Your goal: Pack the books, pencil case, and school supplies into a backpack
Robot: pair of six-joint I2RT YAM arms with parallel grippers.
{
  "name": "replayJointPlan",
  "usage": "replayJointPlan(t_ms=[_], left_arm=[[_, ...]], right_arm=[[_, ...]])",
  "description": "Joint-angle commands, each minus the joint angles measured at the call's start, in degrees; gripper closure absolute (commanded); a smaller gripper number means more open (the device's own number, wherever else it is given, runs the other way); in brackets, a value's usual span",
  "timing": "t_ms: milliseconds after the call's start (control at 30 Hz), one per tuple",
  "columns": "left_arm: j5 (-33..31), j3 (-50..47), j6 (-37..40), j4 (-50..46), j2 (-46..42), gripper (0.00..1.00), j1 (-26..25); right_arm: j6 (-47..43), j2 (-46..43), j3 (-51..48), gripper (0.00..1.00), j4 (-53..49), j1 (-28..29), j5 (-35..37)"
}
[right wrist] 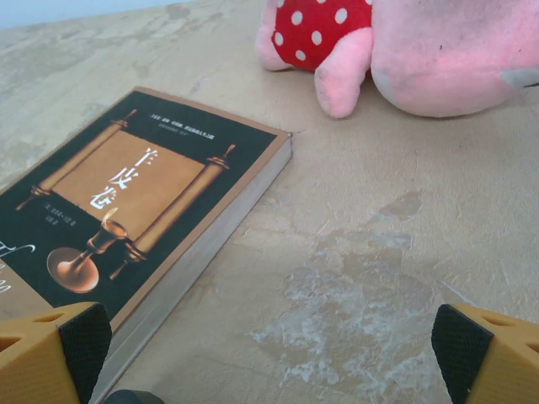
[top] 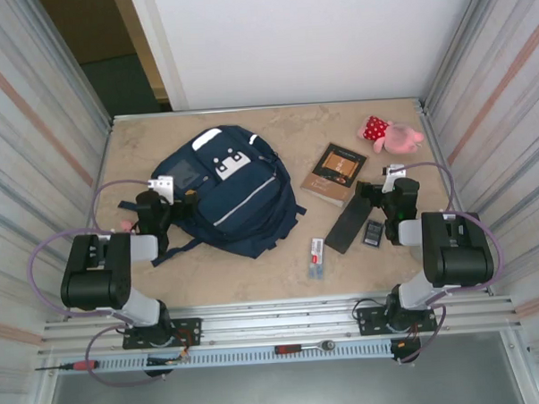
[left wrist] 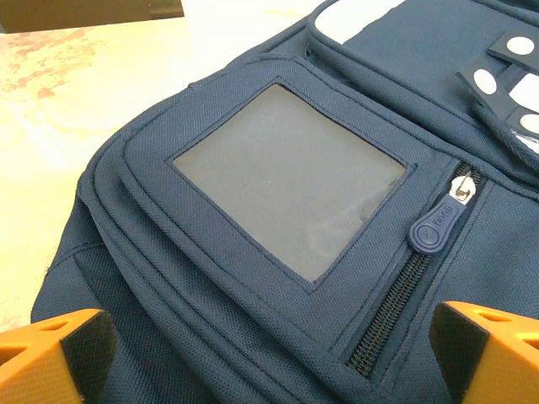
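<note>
The navy backpack (top: 229, 190) lies flat on the left half of the table, its clear window pocket (left wrist: 286, 177) and a zip pull (left wrist: 438, 223) close under my left gripper (left wrist: 274, 370). That gripper (top: 164, 184) is open at the backpack's left edge and holds nothing. The brown book (top: 334, 174) with its orange scroll picture (right wrist: 126, 185) lies right of the backpack. Below it are the long black pencil case (top: 346, 224), the small grey calculator (top: 373, 233) and the narrow white pack (top: 316, 258). My right gripper (right wrist: 269, 362) hangs open over bare table beside the book (top: 392, 172).
A pink plush toy (top: 390, 134) in a red dotted dress (right wrist: 320, 29) lies at the back right. Corrugated metal walls close in both sides. A screwdriver (top: 66, 365) and a ratchet (top: 303, 347) rest on the front rail by the arm bases.
</note>
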Motion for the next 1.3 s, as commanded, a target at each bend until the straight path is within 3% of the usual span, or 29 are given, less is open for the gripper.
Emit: replayJointPlan(t_ms=[0,1067,1267], left_arm=[[0.6,0.5,0.1,0.6,-0.5,0.01,0.1],[0.8,0.4,0.0,0.9,-0.7,0.02,0.1],[-5.6,6.9,4.0,-15.8,-8.4,0.1,-5.2]], right_arm=[[0.2,0.1,0.9,0.01,0.0,0.3,0.5],[0.4,-0.2,1.1,0.01,-0.2,0.1,0.4],[4.8,-9.5,12.1,0.01,-26.6,-4.2,-4.0]])
